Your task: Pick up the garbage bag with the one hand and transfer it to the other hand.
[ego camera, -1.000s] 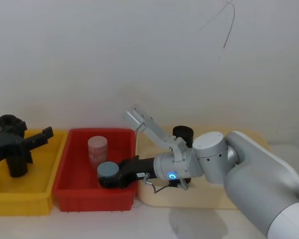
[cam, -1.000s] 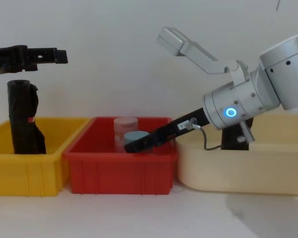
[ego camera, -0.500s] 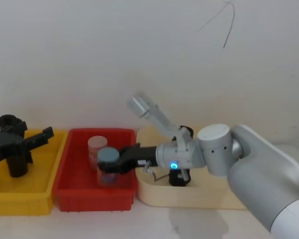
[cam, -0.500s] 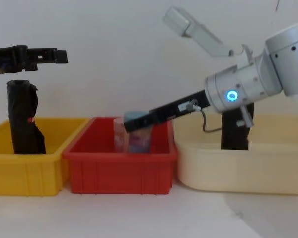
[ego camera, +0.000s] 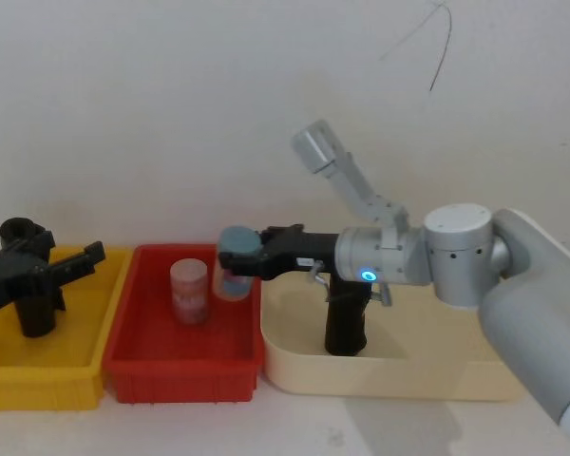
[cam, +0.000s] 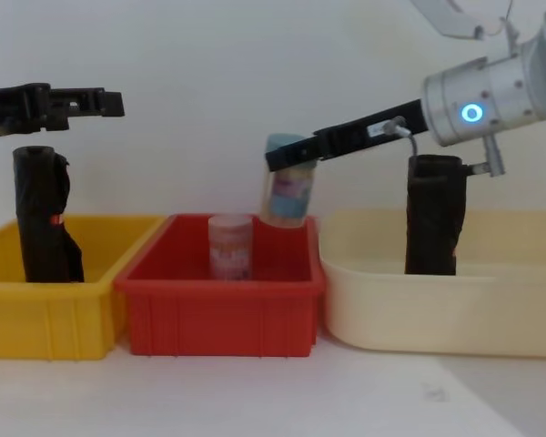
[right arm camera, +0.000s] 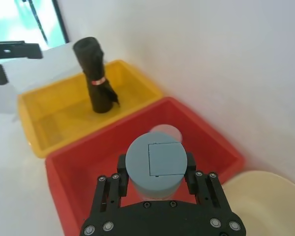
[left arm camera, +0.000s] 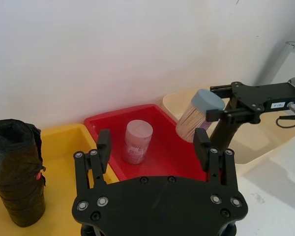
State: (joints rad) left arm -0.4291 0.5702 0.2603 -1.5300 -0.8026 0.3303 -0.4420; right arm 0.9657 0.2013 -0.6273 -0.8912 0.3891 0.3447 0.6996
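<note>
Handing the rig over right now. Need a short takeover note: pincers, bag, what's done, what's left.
Right pincer: shut on a grey-lidded jar, held above the red bin.
Left pincer: open, hovering above the red-marked roll in the yellow bin.
Garbage bag: upright in the cream tub, ungrasped.
Done: nothing on the bag.
Left: probably set the jar down, grasp the bag, pass it across.

Yellow bin [ego camera: 38, 385], red bin [ego camera: 180, 366] beside it, cream tub [ego camera: 399, 375], black bag [cam: 434, 214] in tub, black roll [cam: 44, 214] with red mark, grey-blue-lidded jar [cam: 288, 182], pink jar [cam: 229, 246]
</note>
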